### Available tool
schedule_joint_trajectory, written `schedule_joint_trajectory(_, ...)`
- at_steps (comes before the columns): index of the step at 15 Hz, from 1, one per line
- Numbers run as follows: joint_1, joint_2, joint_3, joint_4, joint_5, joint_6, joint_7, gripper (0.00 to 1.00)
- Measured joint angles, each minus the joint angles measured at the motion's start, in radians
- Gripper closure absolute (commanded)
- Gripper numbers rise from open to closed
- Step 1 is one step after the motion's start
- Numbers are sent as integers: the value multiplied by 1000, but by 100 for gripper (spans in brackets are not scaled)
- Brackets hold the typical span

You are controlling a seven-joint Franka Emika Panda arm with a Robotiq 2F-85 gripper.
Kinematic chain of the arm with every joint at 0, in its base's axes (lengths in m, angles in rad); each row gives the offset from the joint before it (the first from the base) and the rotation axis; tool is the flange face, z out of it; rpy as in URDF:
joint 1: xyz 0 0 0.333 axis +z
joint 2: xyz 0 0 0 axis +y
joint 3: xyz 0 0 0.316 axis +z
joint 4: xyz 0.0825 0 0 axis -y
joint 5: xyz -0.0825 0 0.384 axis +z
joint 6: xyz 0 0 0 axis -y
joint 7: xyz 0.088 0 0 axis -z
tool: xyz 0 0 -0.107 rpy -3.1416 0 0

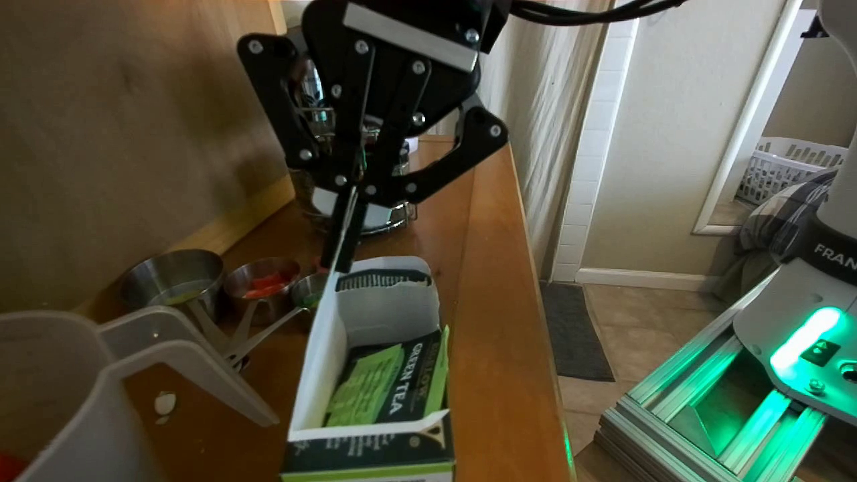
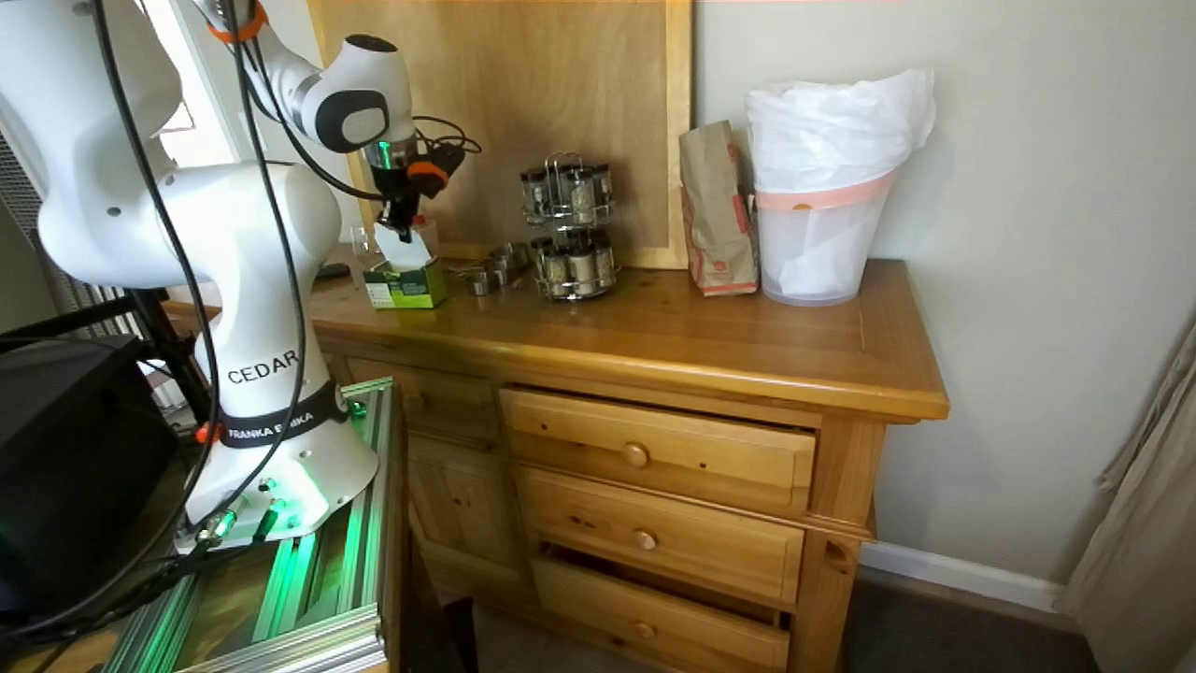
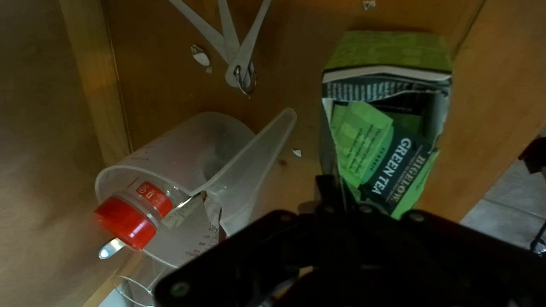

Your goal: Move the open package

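The open package is a green and black tea box with white lettering, seen in both exterior views and the wrist view. Its top is open, and green tea sachets show inside. A pale lid flap stands up along one long side. My gripper is above that side, with its fingers closed on the raised flap. It also shows in an exterior view and the wrist view. The box appears to sit on the wooden dresser top; its underside is hidden.
A clear plastic jug holding a red-capped jar is beside the box. Metal measuring cups and a spice rack stand beyond. A paper bag and white-lined bin stand further along. The dresser edge is close.
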Motion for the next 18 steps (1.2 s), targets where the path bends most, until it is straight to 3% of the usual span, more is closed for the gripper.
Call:
schedule_joint_trajectory(6, -34, -15, 5, 4, -29, -60, 28, 100)
schedule_joint_trajectory(12, -263, -170, 138, 8, -221, -310, 243, 100)
schedule_joint_trajectory(18, -329, -354, 189, 10, -232, -549, 313, 99)
